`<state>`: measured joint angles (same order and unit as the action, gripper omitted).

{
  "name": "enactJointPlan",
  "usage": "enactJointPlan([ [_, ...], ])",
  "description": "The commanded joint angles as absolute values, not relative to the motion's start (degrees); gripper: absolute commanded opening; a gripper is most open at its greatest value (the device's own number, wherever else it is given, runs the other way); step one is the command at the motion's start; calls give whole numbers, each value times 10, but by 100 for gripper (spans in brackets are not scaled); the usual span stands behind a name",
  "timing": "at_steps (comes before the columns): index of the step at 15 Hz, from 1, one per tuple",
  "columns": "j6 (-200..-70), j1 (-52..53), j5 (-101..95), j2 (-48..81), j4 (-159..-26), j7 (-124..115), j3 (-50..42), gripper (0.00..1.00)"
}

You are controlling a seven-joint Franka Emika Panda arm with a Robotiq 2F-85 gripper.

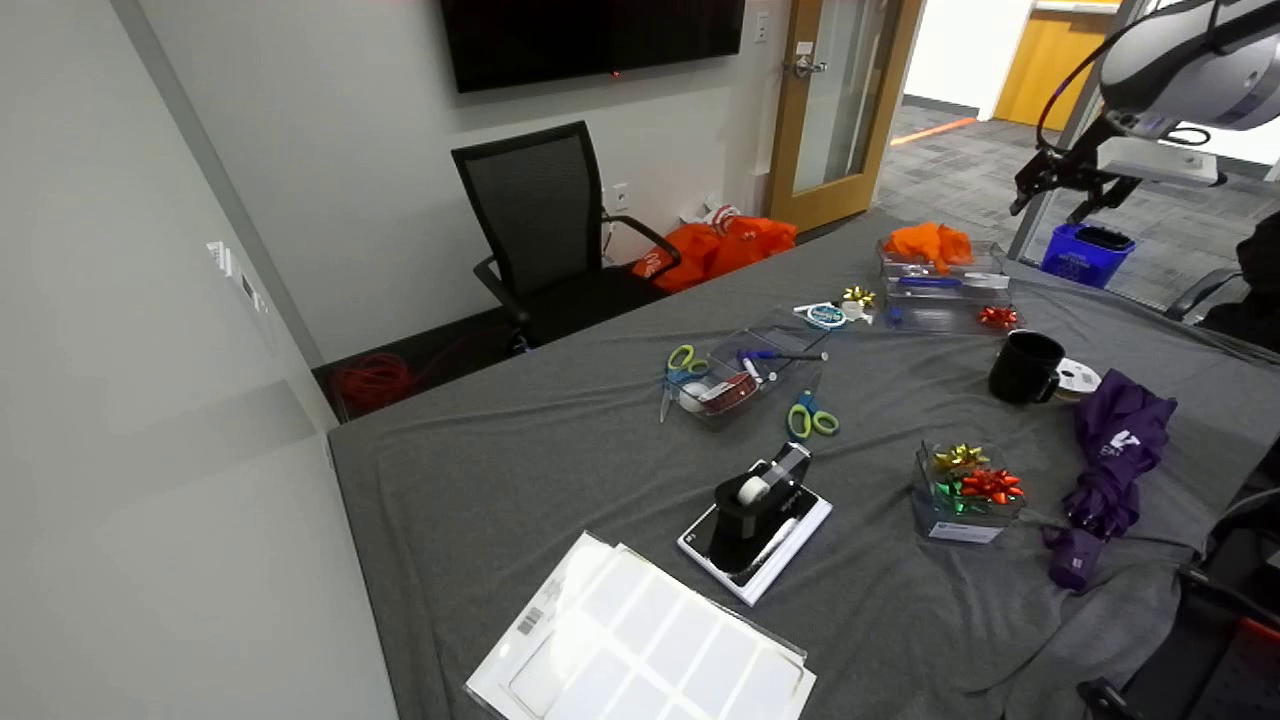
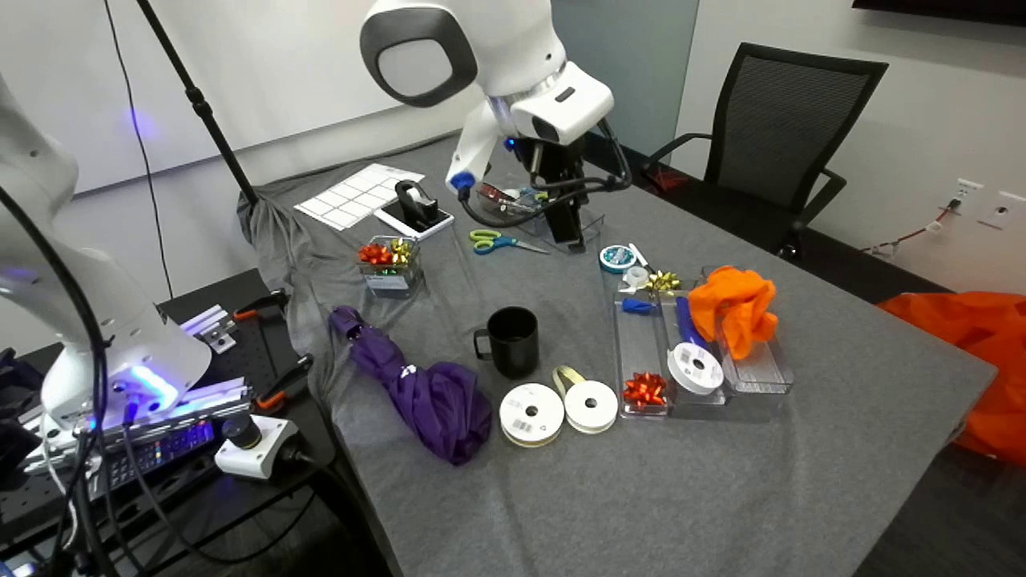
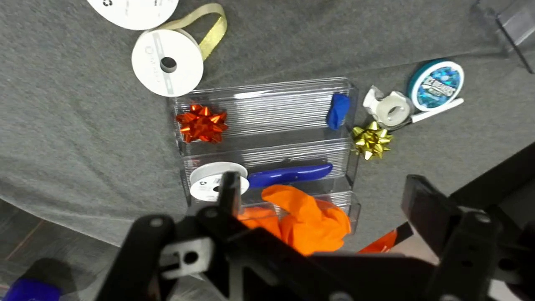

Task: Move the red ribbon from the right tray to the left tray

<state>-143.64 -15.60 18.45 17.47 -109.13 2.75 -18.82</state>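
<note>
A shiny red ribbon bow (image 3: 202, 123) lies at one end of the nearest compartment of a clear tray group (image 3: 278, 110). The bow shows in both exterior views (image 1: 997, 317) (image 2: 644, 389). Another red bow (image 1: 990, 486) sits with gold and green bows in a small clear box (image 1: 966, 531), also seen in an exterior view (image 2: 389, 283). A separate clear tray (image 1: 722, 352) holds pens and a dark red item. My gripper (image 3: 324, 182) is open and empty, raised above the table; it also shows in an exterior view (image 1: 1046, 205). Its fingers are apart from both bows.
The tray group also holds orange cloth (image 2: 733, 308), a blue item (image 3: 337, 110) and a white spool (image 2: 695, 368). A black mug (image 2: 513, 342), purple umbrella (image 2: 425, 397), more spools (image 2: 531, 414), scissors (image 2: 498, 241) and a tape dispenser (image 1: 750, 505) stand around the table.
</note>
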Motion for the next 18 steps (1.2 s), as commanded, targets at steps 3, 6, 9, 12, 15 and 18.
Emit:
enactJointPlan([
  [3, -1419, -185, 142, 226, -1040, 0, -164, 100],
  [6, -1414, -189, 135, 254, -1009, -2, -161, 100],
  [9, -1412, -190, 135, 257, -1004, -2, -161, 100],
  [12, -1433, -196, 143, 283, -998, 5, -153, 100],
  [15, -1449, -203, 149, 328, -981, -13, -142, 100],
  [18, -1466, -215, 151, 376, -956, -22, -130, 100],
])
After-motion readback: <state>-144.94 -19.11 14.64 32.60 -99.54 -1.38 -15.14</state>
